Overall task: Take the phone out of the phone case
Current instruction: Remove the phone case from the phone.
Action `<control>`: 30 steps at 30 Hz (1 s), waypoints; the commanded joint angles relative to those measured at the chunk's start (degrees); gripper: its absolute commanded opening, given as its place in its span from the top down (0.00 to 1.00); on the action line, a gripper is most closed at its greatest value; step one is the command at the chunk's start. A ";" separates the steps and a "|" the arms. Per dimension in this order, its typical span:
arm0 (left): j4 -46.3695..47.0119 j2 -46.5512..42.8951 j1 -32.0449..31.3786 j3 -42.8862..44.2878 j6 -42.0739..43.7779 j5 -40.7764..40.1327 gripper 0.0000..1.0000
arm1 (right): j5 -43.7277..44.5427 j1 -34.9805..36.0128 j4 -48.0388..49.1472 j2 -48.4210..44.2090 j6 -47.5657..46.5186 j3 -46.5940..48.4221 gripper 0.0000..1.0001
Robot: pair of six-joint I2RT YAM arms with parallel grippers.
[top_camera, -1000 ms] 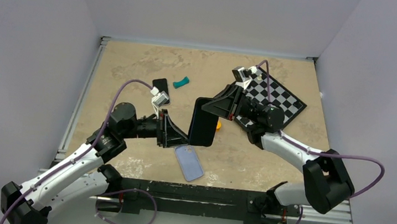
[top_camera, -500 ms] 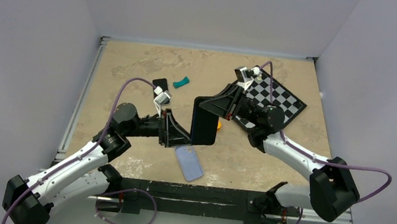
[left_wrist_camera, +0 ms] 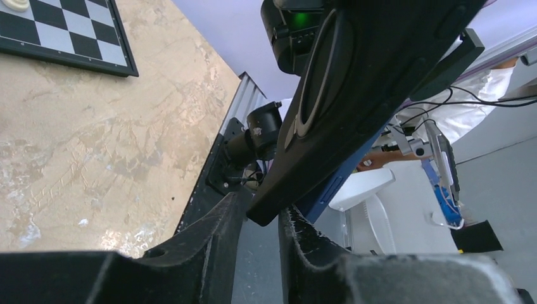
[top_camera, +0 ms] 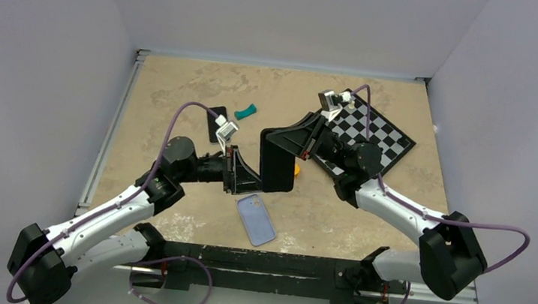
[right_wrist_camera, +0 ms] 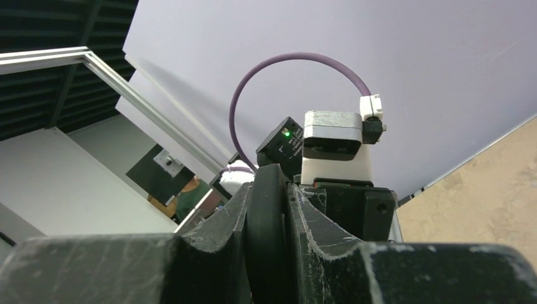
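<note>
A black phone case [top_camera: 278, 162] with the phone in it is held upright above the table between both grippers. My right gripper [top_camera: 305, 142] is shut on its upper right edge; in the right wrist view the black edge [right_wrist_camera: 267, 215] is pinched between the fingers of that gripper [right_wrist_camera: 269, 183]. My left gripper [top_camera: 247, 184] is at its lower left corner. In the left wrist view the black case [left_wrist_camera: 367, 82] has its corner between the tips of this gripper [left_wrist_camera: 261, 212], with a blue edge [left_wrist_camera: 332, 187] showing behind it.
A pale blue empty case [top_camera: 256, 220] lies on the table below the held phone. A second black phone [top_camera: 216, 122] and a teal piece [top_camera: 245, 110] lie at the back left. An orange object [top_camera: 295, 170] and a chessboard [top_camera: 377, 133] are on the right.
My left arm has moved forward and to the right, its gripper staying at the case's lower corner. The held case has stayed at the same height and the right gripper has shifted slightly on the level.
</note>
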 commanded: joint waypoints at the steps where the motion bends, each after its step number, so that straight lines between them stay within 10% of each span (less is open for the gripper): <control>1: 6.27 2.55 0.25 3.04 0.64 -12.45 0.77 | -0.75 5.32 3.05 -0.22 5.75 2.10 1.00; 5: -10.99 -0.56 -0.07 4.86 9.95 -27.02 1.00 | 0.69 5.34 2.45 -0.96 6.20 1.39 1.00; 12: -27.15 -1.18 -1.03 5.27 16.72 -64.91 1.00 | 10.71 6.63 16.18 0.83 20.81 -1.64 1.00; 16: -26.76 -1.92 -1.07 4.46 19.47 -71.82 1.00 | 14.79 7.28 20.36 0.66 24.89 -2.29 1.00; 21: -28.69 -3.95 -1.03 6.00 21.73 -65.92 1.00 | 19.31 7.24 22.59 0.08 24.57 -4.18 1.00; 27: -28.65 -9.84 -0.79 6.63 21.62 -39.37 1.00 | 15.37 5.79 27.69 6.66 25.62 -4.25 1.00; 30: -35.51 -10.59 -0.77 9.99 21.93 -27.87 0.64 | 12.02 2.99 21.34 4.75 20.80 -6.55 1.00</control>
